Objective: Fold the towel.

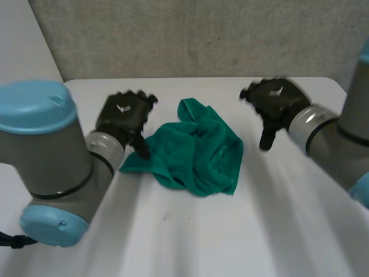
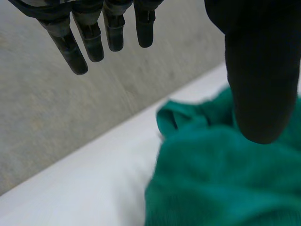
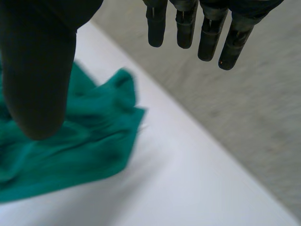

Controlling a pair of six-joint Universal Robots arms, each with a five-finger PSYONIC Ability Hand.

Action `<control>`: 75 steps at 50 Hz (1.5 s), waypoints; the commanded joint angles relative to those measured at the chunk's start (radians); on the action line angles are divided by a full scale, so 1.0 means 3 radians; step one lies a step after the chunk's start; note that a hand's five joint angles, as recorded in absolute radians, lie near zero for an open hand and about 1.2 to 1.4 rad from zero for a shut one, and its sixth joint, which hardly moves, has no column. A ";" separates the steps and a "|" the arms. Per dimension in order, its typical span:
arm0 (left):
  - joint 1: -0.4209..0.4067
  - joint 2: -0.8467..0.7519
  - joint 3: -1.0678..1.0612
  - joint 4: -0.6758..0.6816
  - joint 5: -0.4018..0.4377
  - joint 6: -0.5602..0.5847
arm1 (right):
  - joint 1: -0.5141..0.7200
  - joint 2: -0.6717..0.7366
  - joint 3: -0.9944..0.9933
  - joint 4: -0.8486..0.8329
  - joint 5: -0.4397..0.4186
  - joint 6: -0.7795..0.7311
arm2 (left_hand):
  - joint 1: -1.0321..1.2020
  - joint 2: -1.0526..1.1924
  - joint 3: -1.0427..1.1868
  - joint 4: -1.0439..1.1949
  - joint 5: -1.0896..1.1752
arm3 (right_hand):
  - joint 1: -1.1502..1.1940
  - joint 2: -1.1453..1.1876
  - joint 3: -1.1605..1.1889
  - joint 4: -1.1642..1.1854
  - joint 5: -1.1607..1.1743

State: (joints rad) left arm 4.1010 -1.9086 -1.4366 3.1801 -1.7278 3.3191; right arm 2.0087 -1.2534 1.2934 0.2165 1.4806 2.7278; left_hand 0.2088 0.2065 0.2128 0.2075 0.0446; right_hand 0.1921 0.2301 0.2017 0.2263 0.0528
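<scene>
A green towel lies crumpled in a loose heap in the middle of the white table. My left hand hovers just left of the heap, fingers straight and thumb pointing down near the towel's left corner, holding nothing. In the left wrist view the towel lies below the thumb, apart from the fingers. My right hand hangs to the right of the towel, open and empty. In its wrist view the towel sits beneath the thumb, the fingers straight against the grey wall.
A grey wall runs along the table's far edge. Bare white table surrounds the towel on all sides, with wide room at the front.
</scene>
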 commanded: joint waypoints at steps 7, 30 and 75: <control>0.0039 -0.0673 -0.0039 0.0377 0.0017 0.0697 | 0.0233 0.0256 0.0556 -0.0031 0.0014 0.0019 | 0.0446 0.0454 0.0432 0.0450 0.0411 | -0.0058 -0.0185 -0.0090 -0.0172 -0.0176; 0.0039 -0.0536 0.0274 0.0511 0.0053 0.0702 | 0.0172 0.0236 0.0838 -0.0614 0.0065 0.0709 | 0.3958 0.3966 0.3945 0.3963 0.3924 | -0.0058 -0.0185 -0.0090 -0.0172 -0.0176; 0.0284 0.1141 0.0335 0.0470 0.0043 0.0487 | 0.0381 0.0349 -0.0278 -0.0589 0.0173 0.0976 | 0.3958 0.3966 0.3945 0.3963 0.3924 | 0.4014 0.3887 0.3982 0.3900 0.3896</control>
State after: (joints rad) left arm 4.1557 -1.6129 -1.3388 3.3233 -1.7179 3.4687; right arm 2.1461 -1.0184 1.1495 0.0223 1.5566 3.0991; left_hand 1.1320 1.1926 1.1873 1.1909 0.9544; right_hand 0.9827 1.1655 1.1756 1.1875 0.9847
